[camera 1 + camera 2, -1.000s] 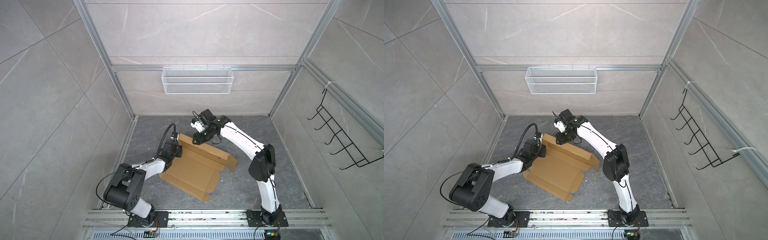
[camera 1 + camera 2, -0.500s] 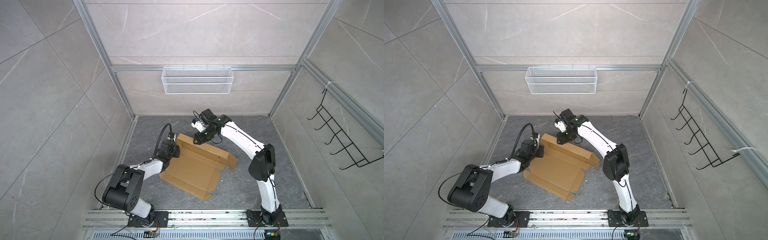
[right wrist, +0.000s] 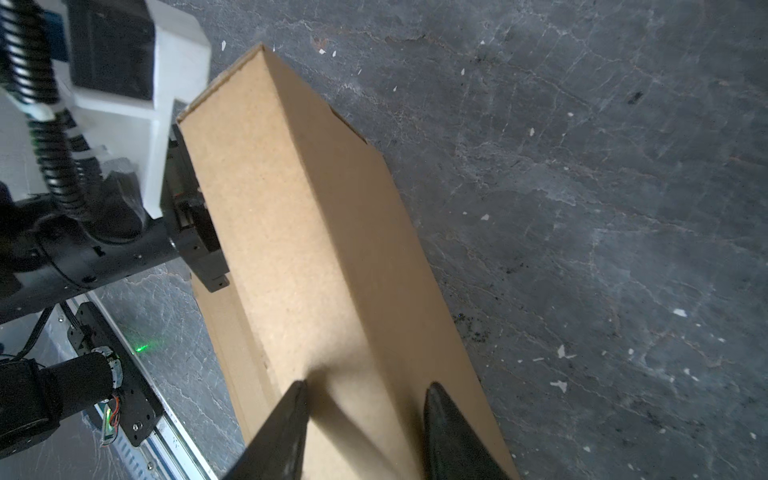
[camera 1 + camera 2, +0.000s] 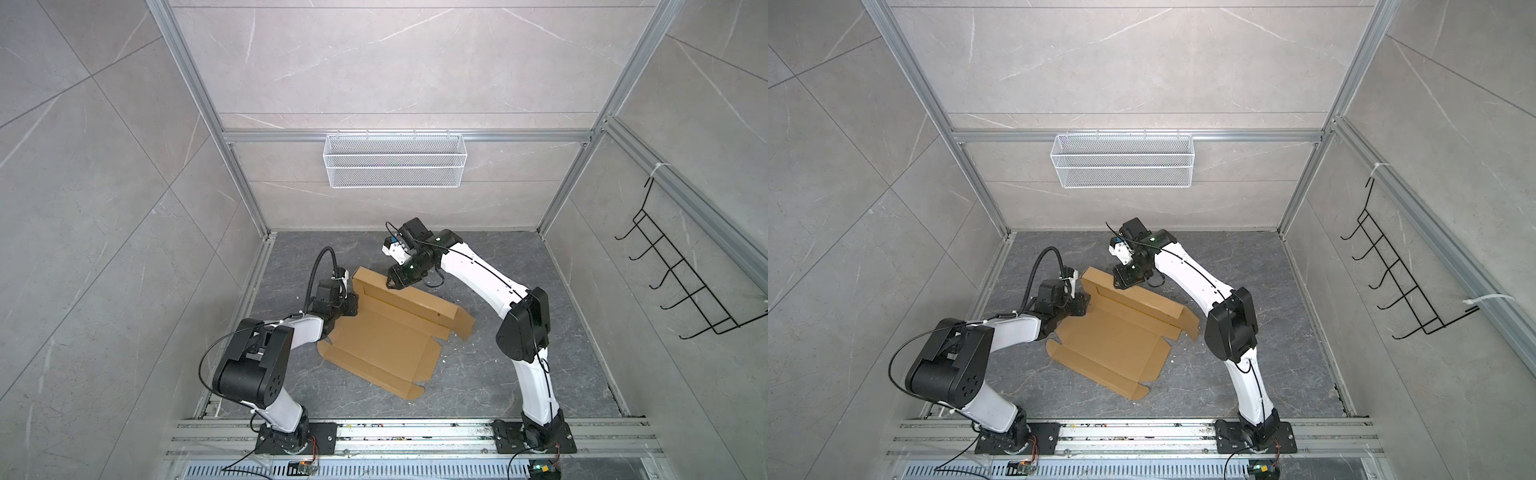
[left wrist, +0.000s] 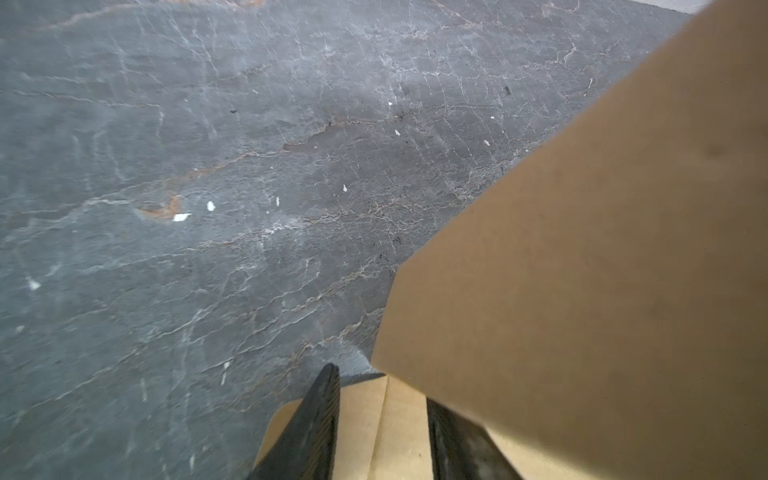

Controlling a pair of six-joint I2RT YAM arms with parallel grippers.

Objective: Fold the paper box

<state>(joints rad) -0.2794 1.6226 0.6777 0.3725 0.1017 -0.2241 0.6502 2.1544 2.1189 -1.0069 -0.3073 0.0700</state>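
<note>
Right hand point(image 4: 390, 285) at raised flap point(image 4: 415, 303) | paper box point(image 4: 386, 345) long axis far-left to near-right

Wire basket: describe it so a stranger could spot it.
On the back wall, an aluminium rail runs across. The wire basket hangs from it, roughly centred. It is white mesh, unlike the black hook rack on the side wall.
</note>
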